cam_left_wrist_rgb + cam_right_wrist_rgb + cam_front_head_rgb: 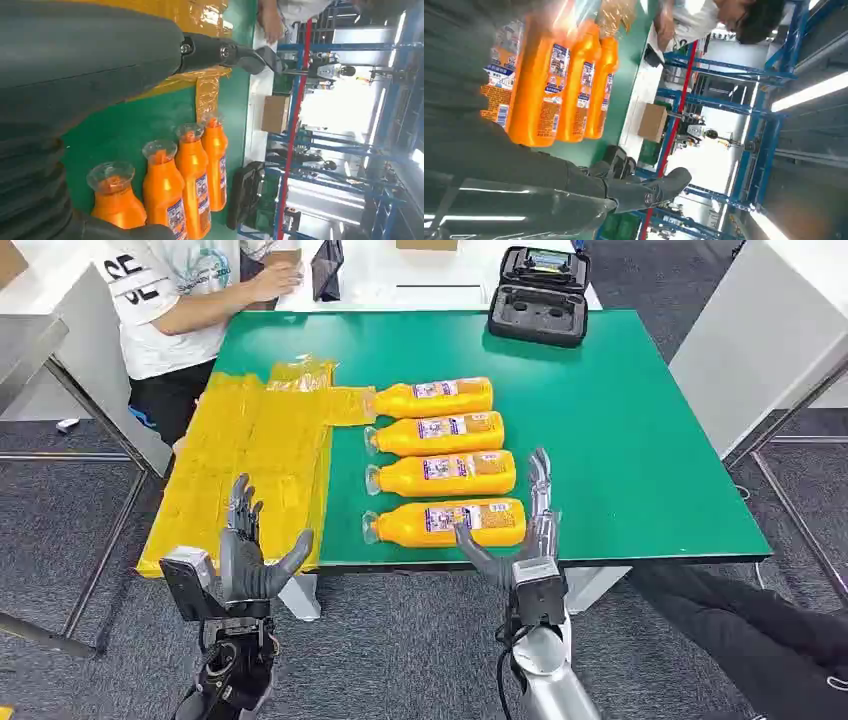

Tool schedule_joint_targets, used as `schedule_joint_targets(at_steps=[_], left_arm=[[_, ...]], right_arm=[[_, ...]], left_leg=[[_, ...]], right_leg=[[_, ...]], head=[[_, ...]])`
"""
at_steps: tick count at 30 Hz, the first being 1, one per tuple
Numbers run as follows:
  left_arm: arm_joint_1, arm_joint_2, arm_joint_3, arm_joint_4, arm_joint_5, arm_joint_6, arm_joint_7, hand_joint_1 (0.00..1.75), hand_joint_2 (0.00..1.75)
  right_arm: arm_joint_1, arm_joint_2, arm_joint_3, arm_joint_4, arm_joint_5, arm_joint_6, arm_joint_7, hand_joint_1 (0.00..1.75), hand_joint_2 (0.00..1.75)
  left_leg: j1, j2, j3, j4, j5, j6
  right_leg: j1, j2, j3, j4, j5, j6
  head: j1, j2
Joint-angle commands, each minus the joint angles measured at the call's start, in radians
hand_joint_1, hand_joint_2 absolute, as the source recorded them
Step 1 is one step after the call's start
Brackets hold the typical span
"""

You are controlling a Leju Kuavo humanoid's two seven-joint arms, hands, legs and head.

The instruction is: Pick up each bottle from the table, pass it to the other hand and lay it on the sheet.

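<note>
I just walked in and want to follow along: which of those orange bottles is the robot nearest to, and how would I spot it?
Start at the green table, where four orange bottles lie side by side in a row beside the yellow sheet. The nearest bottle lies closest to the table's front edge. Unlike its neighbours, it lies right by the open right hand.

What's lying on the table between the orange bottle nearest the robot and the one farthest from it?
Two more orange bottles lie on their sides between the nearest bottle and the farthest bottle, caps toward the yellow sheet, in the head view.
</note>
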Motion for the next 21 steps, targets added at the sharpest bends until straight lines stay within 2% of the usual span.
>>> schedule_joint_targets(at_steps=[1, 4, 5, 6, 10, 15, 21], left_arm=[[-0.037, 0.001, -0.002, 0.069, 0.002, -0.011, 0.006, 0.0, 1.75], [-0.037, 0.001, -0.002, 0.069, 0.002, -0.011, 0.006, 0.0, 1.75], [-0.038, 0.001, -0.003, 0.072, 0.002, -0.012, 0.006, 0.0, 1.75], [-0.039, 0.002, -0.002, 0.074, 0.002, -0.011, 0.006, 0.0, 1.75], [-0.068, 0.019, -0.009, 0.099, -0.114, 0.087, -0.023, 0.0, 1.75], [-0.078, 0.022, -0.01, 0.112, -0.123, 0.073, -0.014, 0.0, 1.75], [-0.088, 0.006, 0.01, 0.138, -0.084, 0.062, -0.024, 0.0, 1.75]], right_arm=[[-0.02, -0.014, -0.004, 0.024, 0.01, -0.015, 0.002, 0.0, 1.75], [-0.02, -0.014, -0.004, 0.024, 0.01, -0.015, 0.002, 0.0, 1.75], [-0.025, -0.015, -0.006, 0.035, 0.011, -0.017, 0.002, 0.0, 1.75], [-0.03, -0.014, -0.013, 0.05, 0.002, -0.011, 0.002, 0.0, 1.75], [-0.054, -0.013, -0.027, 0.09, 0.003, 0.005, 0.002, 0.0, 1.75], [-0.067, -0.011, -0.034, 0.102, -0.017, 0.027, 0.002, 0.0, 1.75], [-0.088, -0.02, -0.022, 0.13, 0.017, 0.007, 0.002, 0.0, 1.75]], left_leg=[[0.0, 0.0, 0.004, -0.001, -0.001, -0.001], [0.0, 0.0, 0.003, -0.001, -0.001, -0.001], [0.001, 0.001, 0.009, -0.001, -0.004, -0.002], [0.0, 0.0, 0.004, -0.001, -0.001, -0.001], [0.001, 0.001, 0.006, -0.001, -0.002, -0.002], [0.0, 0.0, 0.003, -0.001, 0.0, -0.001], [0.001, 0.0, 0.006, -0.001, -0.002, -0.002]], right_leg=[[0.001, 0.0, 0.004, -0.001, -0.001, -0.001], [0.0, 0.0, 0.004, -0.001, -0.001, -0.001], [0.001, 0.0, 0.01, -0.002, -0.003, -0.002], [0.0, 0.0, 0.004, -0.001, -0.001, -0.001], [0.001, 0.0, 0.006, -0.002, -0.001, -0.001], [0.0, 0.0, 0.003, -0.001, 0.0, -0.001], [0.001, 0.0, 0.006, -0.002, -0.001, -0.001]], head=[[0.0, 0.0], [0.0, 0.0], [0.0, 0.0], [0.0, 0.0], [0.0, 0.0], [0.0, 0.0], [0.0, 0.0]])
